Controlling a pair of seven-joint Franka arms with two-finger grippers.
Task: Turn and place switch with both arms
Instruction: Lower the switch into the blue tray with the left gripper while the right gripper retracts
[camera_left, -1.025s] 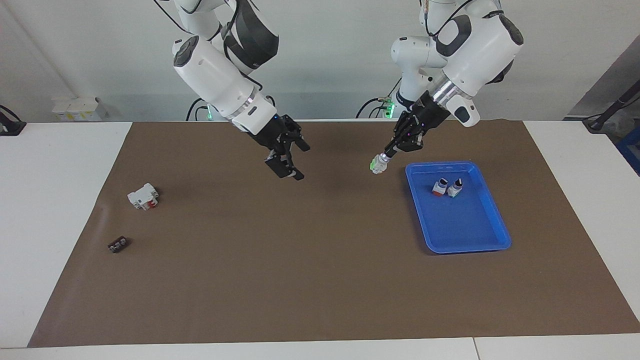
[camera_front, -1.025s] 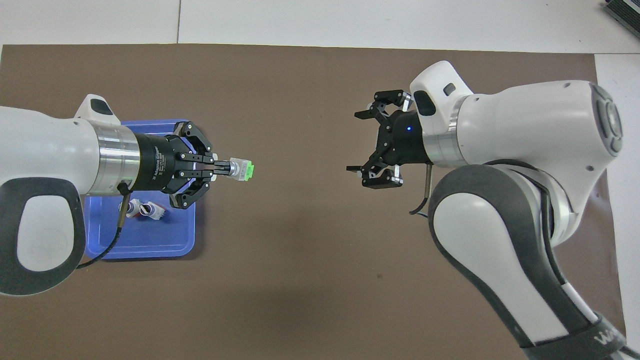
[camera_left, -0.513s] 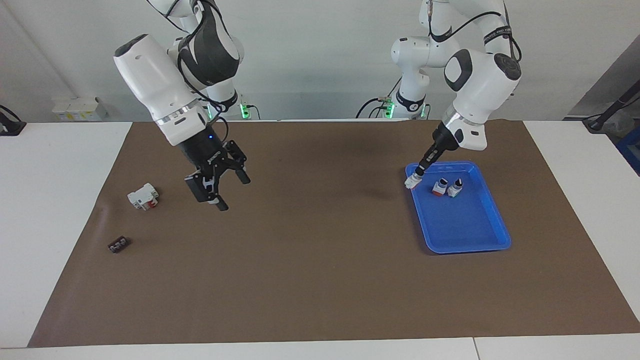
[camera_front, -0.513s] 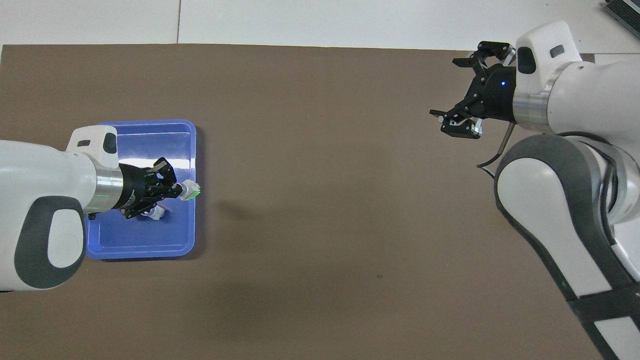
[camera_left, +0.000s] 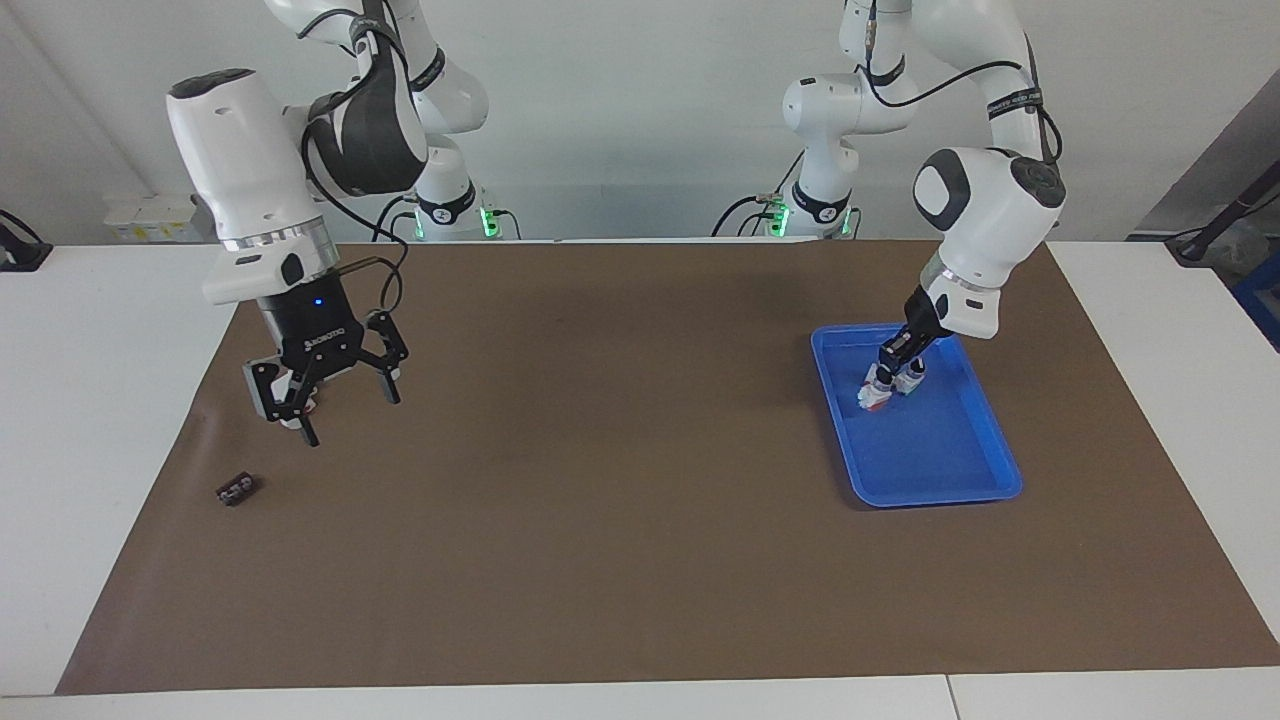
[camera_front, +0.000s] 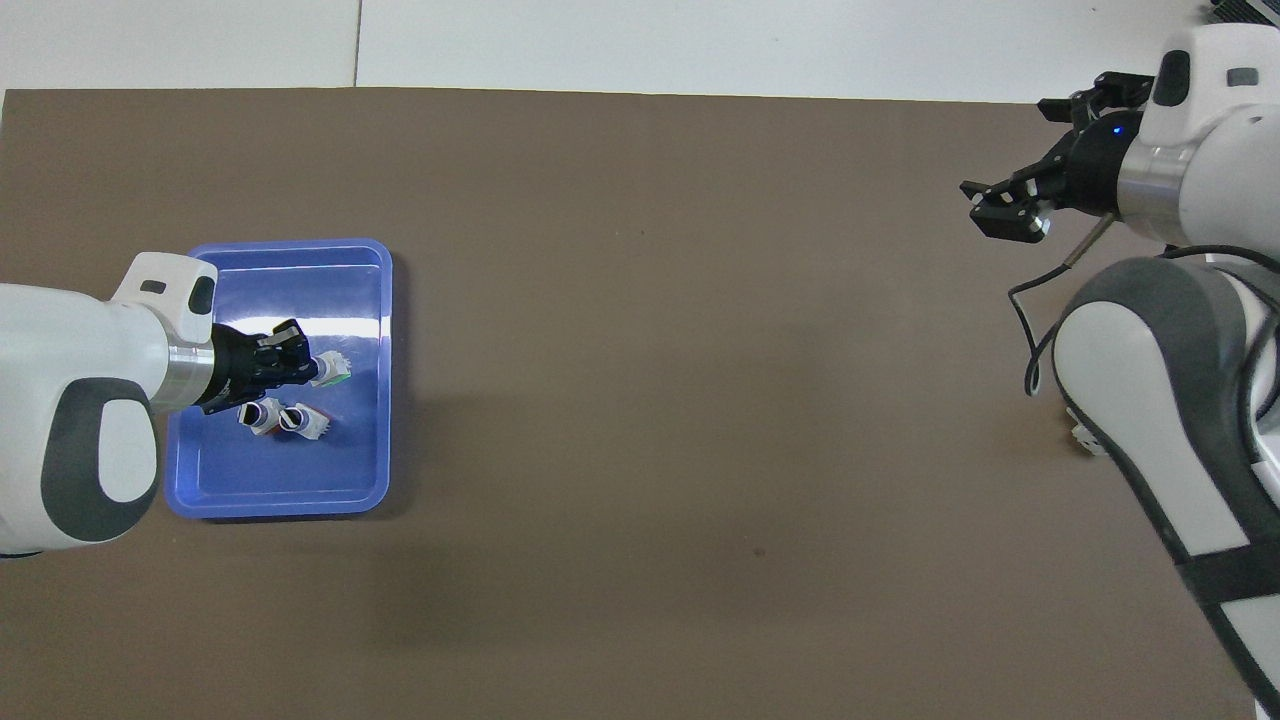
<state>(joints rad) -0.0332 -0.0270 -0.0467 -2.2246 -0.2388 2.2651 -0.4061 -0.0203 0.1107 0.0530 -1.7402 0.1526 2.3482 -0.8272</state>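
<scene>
Left gripper (camera_left: 884, 372) reached down into the blue tray (camera_left: 975, 476) at the left arm's end of the mat (camera_left: 620, 560), clenched on the switch (camera_front: 331, 369), which it held low inside the tray just beside two similar switches (camera_front: 281, 417) lying there. Right gripper (camera_left: 330, 405) hung with its fingers spread and empty over the mat's other end, farther out from the robots than the white-and-red block (camera_left: 302, 406); a small black part (camera_left: 236, 489) lay farther from the robots than that block.
</scene>
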